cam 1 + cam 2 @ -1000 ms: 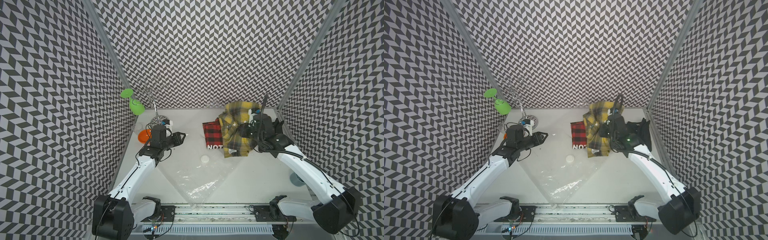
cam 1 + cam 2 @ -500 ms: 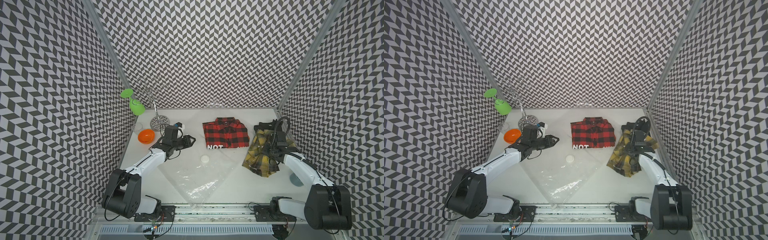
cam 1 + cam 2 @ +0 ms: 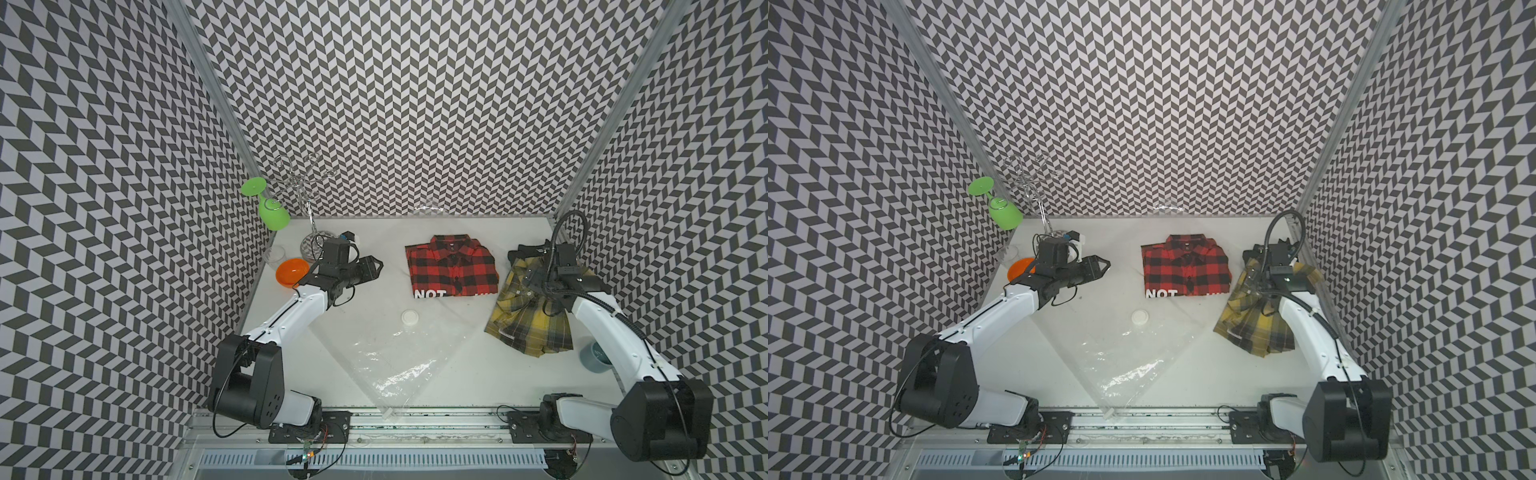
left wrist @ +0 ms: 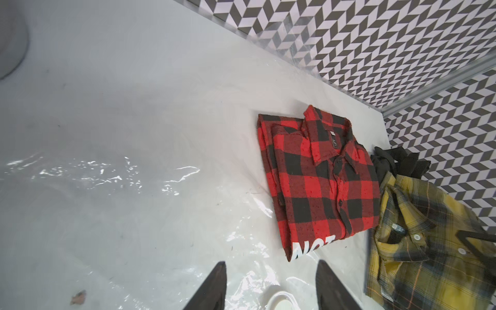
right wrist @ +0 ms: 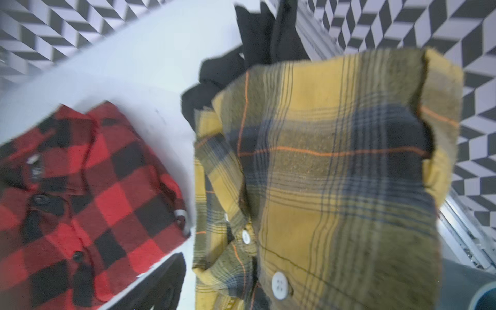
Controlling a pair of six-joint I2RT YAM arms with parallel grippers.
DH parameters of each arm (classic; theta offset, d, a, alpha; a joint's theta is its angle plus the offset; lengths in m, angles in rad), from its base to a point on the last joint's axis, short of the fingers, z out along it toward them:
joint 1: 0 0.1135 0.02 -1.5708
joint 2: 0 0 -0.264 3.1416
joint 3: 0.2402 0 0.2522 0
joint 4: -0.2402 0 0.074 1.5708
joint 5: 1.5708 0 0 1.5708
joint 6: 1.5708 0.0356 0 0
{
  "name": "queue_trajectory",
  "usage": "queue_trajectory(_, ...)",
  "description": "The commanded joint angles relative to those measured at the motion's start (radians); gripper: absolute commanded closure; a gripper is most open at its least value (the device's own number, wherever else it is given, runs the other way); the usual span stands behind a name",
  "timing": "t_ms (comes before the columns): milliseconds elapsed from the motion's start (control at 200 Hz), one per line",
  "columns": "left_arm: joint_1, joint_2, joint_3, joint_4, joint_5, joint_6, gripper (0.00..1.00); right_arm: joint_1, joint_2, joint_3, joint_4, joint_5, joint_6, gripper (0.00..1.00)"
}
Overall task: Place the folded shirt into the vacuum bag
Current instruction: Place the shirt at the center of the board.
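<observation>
A red-and-black plaid folded shirt (image 3: 452,268) (image 3: 1187,270) (image 4: 322,188) lies flat at the back middle, at the far end of the clear vacuum bag (image 3: 395,361) (image 3: 1121,357). Whether it is inside the plastic I cannot tell. The bag's white valve cap (image 3: 410,317) (image 4: 279,302) sits below my left gripper (image 3: 374,266) (image 4: 271,268), which is open and empty. A rumpled yellow plaid shirt (image 3: 528,328) (image 5: 335,174) lies at the right. My right gripper (image 3: 534,276) rests over its collar, open. One finger (image 5: 166,284) shows far to the side and cloth hides its partner.
A green wine glass (image 3: 272,212) hangs from a wire rack (image 3: 305,187) at the back left, above an orange bowl (image 3: 292,271) and a clear cup (image 3: 274,254). Black cloth (image 5: 255,53) lies behind the yellow shirt. A grey-blue cup (image 3: 594,357) stands by the right arm.
The right arm carried the yellow shirt from above the red one to the right side, set it down and opened its jaws. The left gripper moved toward the bag and opened wider.
</observation>
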Motion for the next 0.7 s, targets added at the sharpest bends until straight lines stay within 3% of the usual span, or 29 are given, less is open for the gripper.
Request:
queue_trajectory(0,0.017,-0.042,0.026,-0.082,-0.060,0.051,0.43,0.095,0.027,0.126,-0.087,0.171,-0.016,0.01)
queue_trajectory(220,0.052,-0.093,-0.018,-0.110,-0.053,0.049,0.42,0.384,0.137,0.220,-0.172,0.278,0.077,0.01)
queue_trajectory(285,0.053,-0.098,-0.026,-0.112,-0.046,0.049,0.42,0.417,0.153,0.215,-0.173,0.283,0.113,0.01)
queue_trajectory(366,0.050,-0.094,-0.037,-0.098,-0.037,0.047,0.42,0.418,0.151,0.203,-0.103,0.157,0.097,0.01)
queue_trajectory(436,0.036,-0.079,-0.047,-0.077,-0.025,0.042,0.43,0.420,0.132,0.141,0.050,-0.072,0.079,0.00)
queue_trajectory(526,-0.012,-0.044,-0.050,-0.074,-0.040,0.042,0.43,0.423,0.142,0.024,0.221,-0.317,0.175,0.03)
queue_trajectory(696,-0.077,-0.017,-0.122,0.004,-0.028,-0.012,0.44,0.423,0.181,-0.159,0.416,-0.405,0.321,0.09)
